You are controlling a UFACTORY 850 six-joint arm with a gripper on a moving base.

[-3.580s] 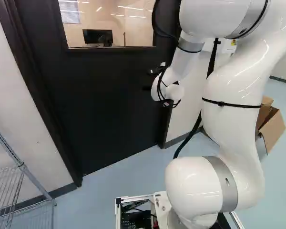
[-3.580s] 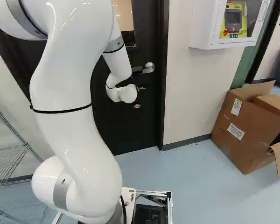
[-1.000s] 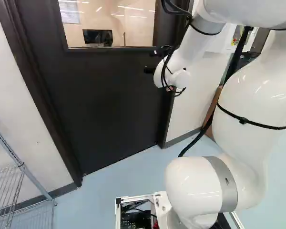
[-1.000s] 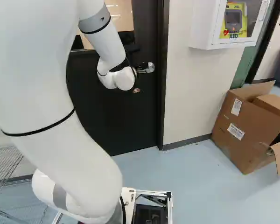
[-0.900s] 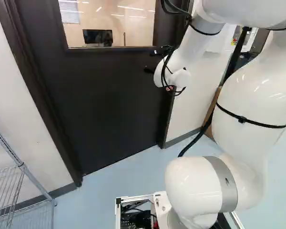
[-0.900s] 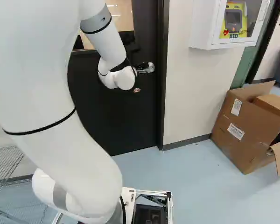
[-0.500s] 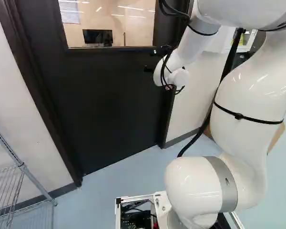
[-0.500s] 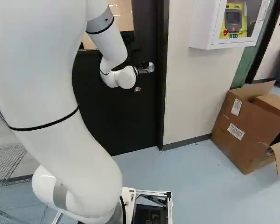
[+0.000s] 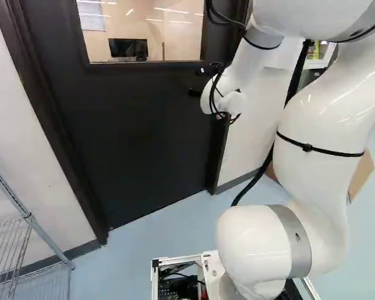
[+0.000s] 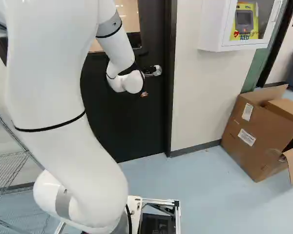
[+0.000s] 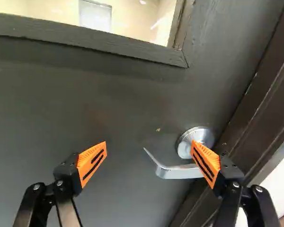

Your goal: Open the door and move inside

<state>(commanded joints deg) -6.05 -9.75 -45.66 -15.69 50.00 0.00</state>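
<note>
ok so my claw (image 11: 149, 142) is spread wide, and the silver lever handle (image 11: 177, 171) on the closed door (image 9: 144, 137) sits ahead, lying crosswise, free tip showing between my 2 orange pads (image 11: 91, 163).

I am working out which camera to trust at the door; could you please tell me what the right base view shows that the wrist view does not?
Only the right base view: the defibrillator cabinet, the wire shelf and the arm's white links.
Only the wrist view: both orange pads of the open gripper.
Both: the door, its window, door frame and lever handle. The right base view shows the cardboard box; I cannot tell whether the wrist view does.
</note>
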